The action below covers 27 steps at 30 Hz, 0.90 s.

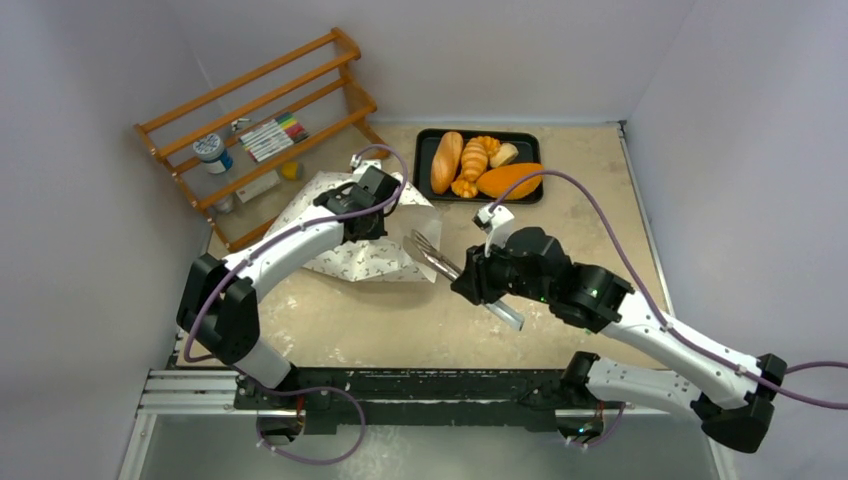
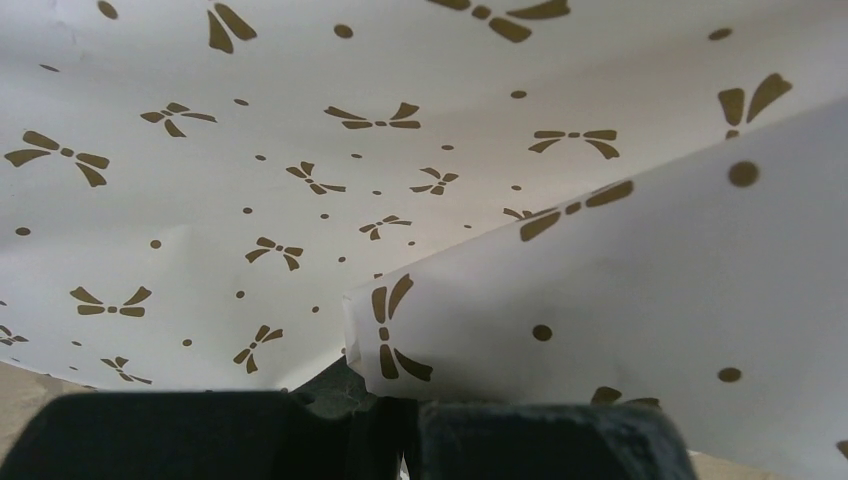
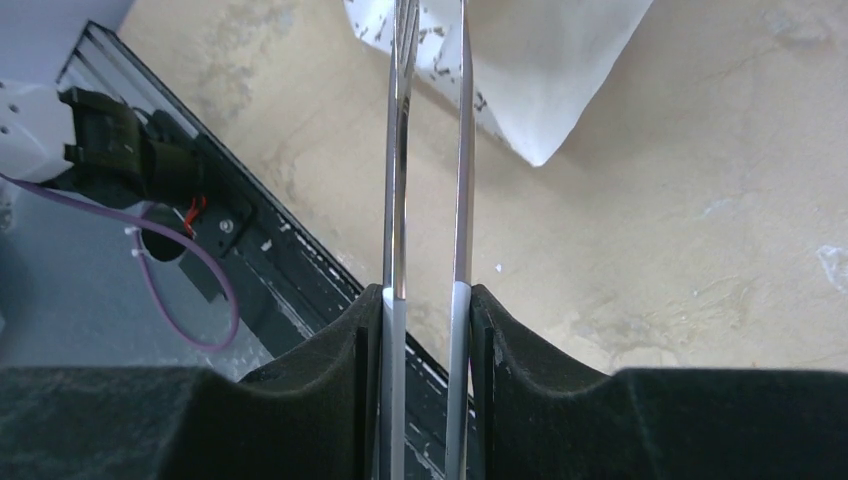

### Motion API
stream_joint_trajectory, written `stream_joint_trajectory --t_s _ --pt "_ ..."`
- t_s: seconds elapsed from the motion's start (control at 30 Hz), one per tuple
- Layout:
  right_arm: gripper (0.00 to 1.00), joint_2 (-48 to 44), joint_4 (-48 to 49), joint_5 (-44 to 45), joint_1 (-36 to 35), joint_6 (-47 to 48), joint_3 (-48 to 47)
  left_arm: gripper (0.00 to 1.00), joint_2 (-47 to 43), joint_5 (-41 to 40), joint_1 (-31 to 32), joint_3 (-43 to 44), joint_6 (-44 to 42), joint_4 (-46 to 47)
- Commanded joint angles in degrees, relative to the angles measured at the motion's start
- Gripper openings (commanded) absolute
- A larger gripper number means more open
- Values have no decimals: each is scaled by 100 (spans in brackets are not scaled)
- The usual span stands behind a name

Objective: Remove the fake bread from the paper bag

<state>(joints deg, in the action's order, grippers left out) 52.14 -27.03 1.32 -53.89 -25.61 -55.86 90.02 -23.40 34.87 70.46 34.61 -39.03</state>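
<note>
**Overhead and wrist views of the bench.** Two arms, each with one end effector. One paper bag point(image 1: 385, 260), one pair of metal tongs point(image 1: 432, 252), one black tray point(image 1: 527, 146) and one wooden rack point(image 1: 262, 77) are in view.

The tray holds the fake bread point(image 1: 447, 160). At least five pieces can be counted: a long loaf, a braided one, a pale roll, a large orange loaf and a small bit. Overlap makes the exact number uncertain. The rack carries one jar point(image 1: 212, 153), one pack of markers point(image 1: 268, 138) and one small yellow item point(image 1: 290, 170).

**Bag and end effectors.** The bag lies crumpled on the bench point(image 1: 400, 320), left of centre and close beside the tray. The left end effector point(image 1: 368, 212) sits on top of it. In the left wrist view its fingers are clenched together with a fold of the bag's paper running down into the seam between them.

The right end effector point(image 1: 478, 275) is just right of the bag and does not touch it. It grasps the tongs, pressing their two arms between its pads. The tong tips reach over the bag's near right corner. Whether they touch the paper cannot be told, nor whether any bread is inside the bag.

**Markings.** The bag is off-white with brown dragonfly-like marks and dots. The labels on the jar and markers are too small to read.
</note>
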Motion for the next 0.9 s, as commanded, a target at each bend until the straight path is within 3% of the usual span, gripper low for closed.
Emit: stream_joint_trajectory --t_s 0.0,0.43,0.87 --pt "36 68 261 -14 -58 -30 175 0 -58 -165 -42 338 -174 15" --pt "33 502 680 410 -58 21 157 0 -538 -186 -25 362 -213 -273" --pt "32 1270 1462 12 -60 162 84 0 -1127 -627 351 967 -249 -1283"
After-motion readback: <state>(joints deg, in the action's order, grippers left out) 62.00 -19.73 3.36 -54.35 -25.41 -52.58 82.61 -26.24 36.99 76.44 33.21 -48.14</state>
